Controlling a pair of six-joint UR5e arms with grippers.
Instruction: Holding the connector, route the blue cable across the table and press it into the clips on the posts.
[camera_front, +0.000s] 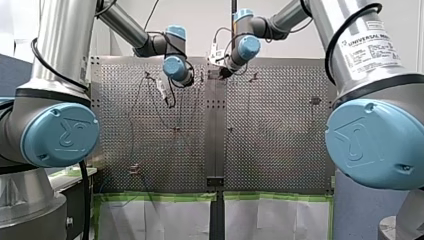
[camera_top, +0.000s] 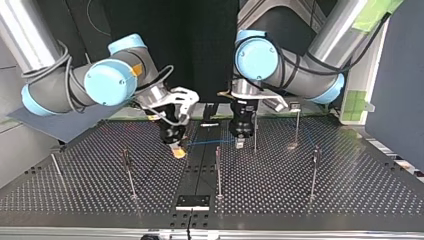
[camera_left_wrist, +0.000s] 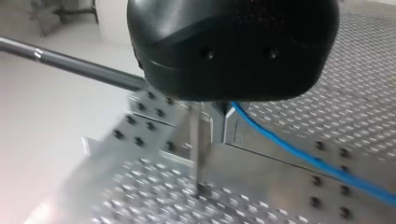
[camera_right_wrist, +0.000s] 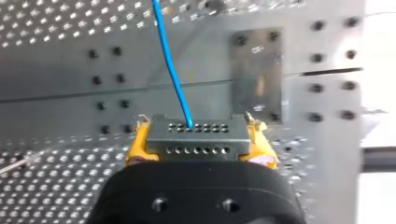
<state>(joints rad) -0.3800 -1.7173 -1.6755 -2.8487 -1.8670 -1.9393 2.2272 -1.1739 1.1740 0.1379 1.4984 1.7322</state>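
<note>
Yellow-padded fingers (camera_right_wrist: 135, 144) of my right gripper (camera_right_wrist: 198, 139) clamp the grey, hole-dotted connector (camera_right_wrist: 196, 149). The thin blue cable (camera_right_wrist: 170, 70) runs from it to my left gripper (camera_top: 239, 142) just beside, whose fingers' state cannot be told. Slim metal posts (camera_top: 218, 170) near the connector look unthreaded, so clipping appears largely undone.

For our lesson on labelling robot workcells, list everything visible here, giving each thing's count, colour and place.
blue cable: one, blue, leaves the connector over the table's middle
connector: one, grey, in my right gripper
posts: six in the top view, thin metal, standing across the table
table: one, grey, perforated
green tape: one strip, table's near edge, front view
right gripper: one, yellow pads, shut on the connector
left gripper: one, black, beside a post
</note>
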